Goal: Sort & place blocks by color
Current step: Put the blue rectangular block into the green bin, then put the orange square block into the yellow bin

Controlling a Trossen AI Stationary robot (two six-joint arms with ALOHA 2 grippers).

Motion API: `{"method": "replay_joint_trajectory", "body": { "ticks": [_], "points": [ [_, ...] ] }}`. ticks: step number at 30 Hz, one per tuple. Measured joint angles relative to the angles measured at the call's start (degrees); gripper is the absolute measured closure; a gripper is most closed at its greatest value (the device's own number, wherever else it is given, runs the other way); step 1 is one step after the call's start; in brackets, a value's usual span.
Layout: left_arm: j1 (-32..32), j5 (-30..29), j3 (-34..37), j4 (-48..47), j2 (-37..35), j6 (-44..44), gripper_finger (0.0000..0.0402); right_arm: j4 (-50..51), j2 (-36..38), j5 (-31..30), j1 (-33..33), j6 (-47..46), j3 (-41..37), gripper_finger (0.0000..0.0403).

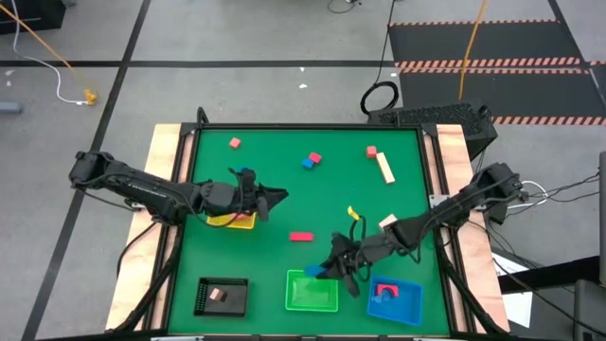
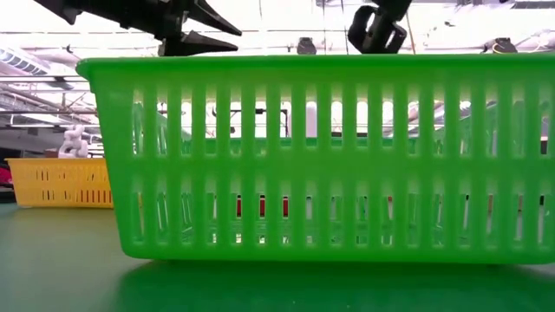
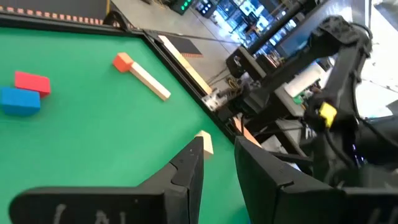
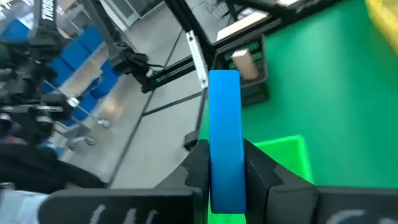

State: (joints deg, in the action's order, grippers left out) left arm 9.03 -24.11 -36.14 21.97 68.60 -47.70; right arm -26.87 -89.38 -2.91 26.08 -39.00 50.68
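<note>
Seen from above, a green table holds scattered blocks and four small trays, three of them along its near edge. The right gripper hovers over the green tray, its fingers clamped on a blue bar. In the right wrist view the bar's long axis runs straight out from between the fingers, pointing away from the wrist toward the black tray, which holds a cream block.

The left gripper hangs above the yellow tray, fingers slightly apart and holding nothing.

Loose on the table: a cream bar lying lengthwise away from the near edge, with a red cube at its far end; a red and a blue block touching; a pink cube; a red bar lying crosswise. The blue tray holds a red piece.

White lettering on an arm in the right wrist view is too partial to read.
</note>
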Motion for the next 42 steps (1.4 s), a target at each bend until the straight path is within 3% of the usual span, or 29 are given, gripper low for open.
{"method": "replay_joint_trajectory", "body": {
  "ticks": [6, 15, 21, 35, 42],
  "points": [
    [-1.4, 3.9, 0.0, -0.5, 0.0, 0.6, 0.0309, -1.9, -4.7, 0.1, 1.4, -8.7, 0.0, 0.0360],
    [-0.2, 11.8, 0.0, -3.9, 0.0, -1.1, 0.0309, -16.0, -15.6, -1.1, 5.6, -20.4, 1.1, 0.0359],
    [1.0, 11.9, 0.0, -7.0, 0.0, -1.5, 0.0309, -13.5, -16.9, -7.7, 7.7, -17.4, 4.1, 0.0342],
    [2.3, 11.9, 0.0, -7.2, 0.0, -2.3, 0.0309, -11.7, -16.6, -7.5, 7.0, -17.1, 5.2, 0.0219],
    [2.3, 11.8, 0.0, -7.2, 0.0, -2.1, 0.0309, -6.0, -11.1, -7.1, 5.1, -10.8, 5.2, 0.0198]
  ]
}}
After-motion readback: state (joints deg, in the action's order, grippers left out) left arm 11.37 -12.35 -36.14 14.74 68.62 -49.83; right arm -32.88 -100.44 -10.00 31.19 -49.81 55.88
